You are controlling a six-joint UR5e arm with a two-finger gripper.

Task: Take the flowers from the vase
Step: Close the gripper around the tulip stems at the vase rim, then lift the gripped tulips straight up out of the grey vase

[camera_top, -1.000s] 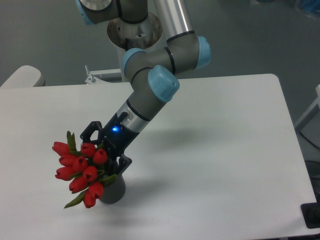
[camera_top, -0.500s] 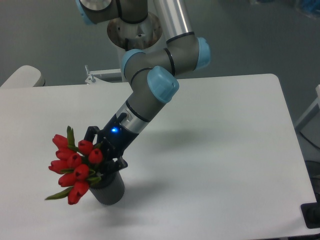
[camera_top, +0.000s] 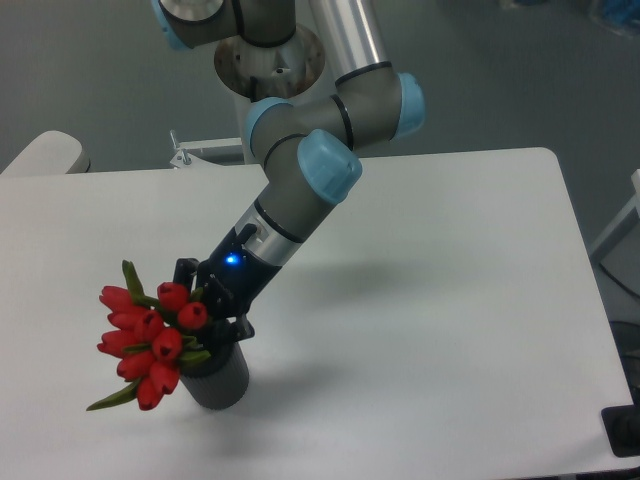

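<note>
1. Nearest to the camera we see the vase (camera_top: 218, 380), a small dark grey cylinder. It stands upright on the white table (camera_top: 430, 330), close to the front edge and on the left part of it.

2. Just above the vase and to its left are the flowers (camera_top: 148, 335), a bunch of red tulip buds with green leaves. The buds lean out to the left, past the wall of the vase, and one leaf points down and to the left. We judge that the stems run from the buds to the right and downward, toward the mouth of the vase. Whether their ends are inside it or already out, we cannot tell, because the hand covers this place.

3. The hand (camera_top: 212, 305) is directly over the mouth of the vase, at the right side of the buds, and it touches the bunch. Its black fingers seem to be clamped on the stems, but the buds hide the contact, so this is our judgement only.

4. The relation that matters for the coming move: the bunch lies to the left of the hand, and its long axis is tilted. We think the lift should go upward, so that the stems leave the vase and do not tip it.

5. Farther back, the grey arm (camera_top: 300, 190) with blue caps rises up and to the right, to its base behind the table.
</note>
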